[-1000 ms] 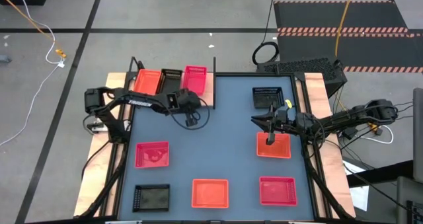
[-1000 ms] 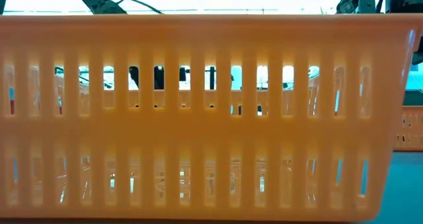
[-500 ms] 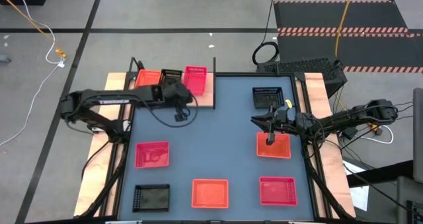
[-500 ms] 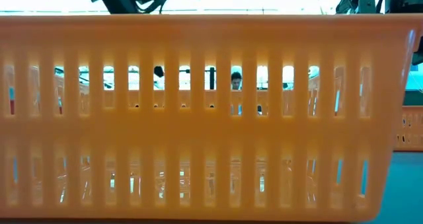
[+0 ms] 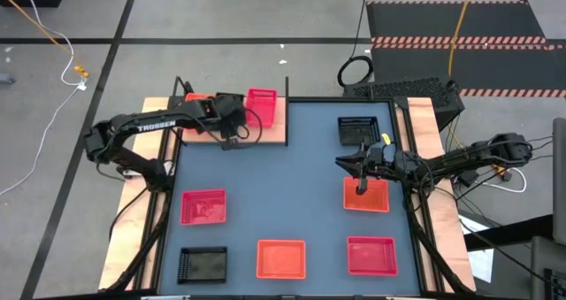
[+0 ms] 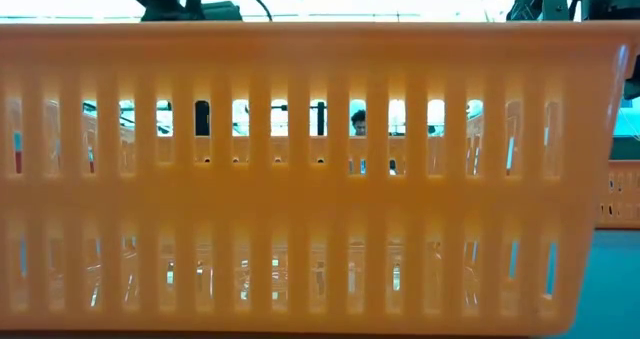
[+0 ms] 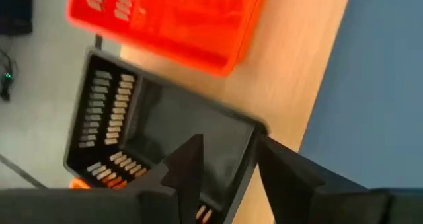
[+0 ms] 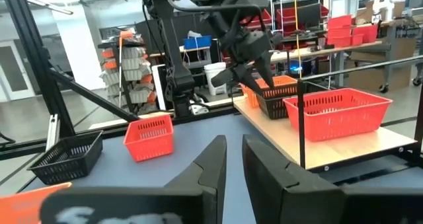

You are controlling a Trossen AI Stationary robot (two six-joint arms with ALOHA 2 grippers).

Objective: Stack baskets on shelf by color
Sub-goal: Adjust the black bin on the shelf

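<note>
On the shelf (image 5: 274, 134) at the tabletop's far-left corner, my left gripper (image 7: 228, 161) straddles the black basket's (image 7: 165, 131) wall, fingers parted; next, I close on the wall.

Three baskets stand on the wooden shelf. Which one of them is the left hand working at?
The black basket in the middle of the shelf, between the orange basket and the pink-red basket. The left hand straddles its wall.
</note>
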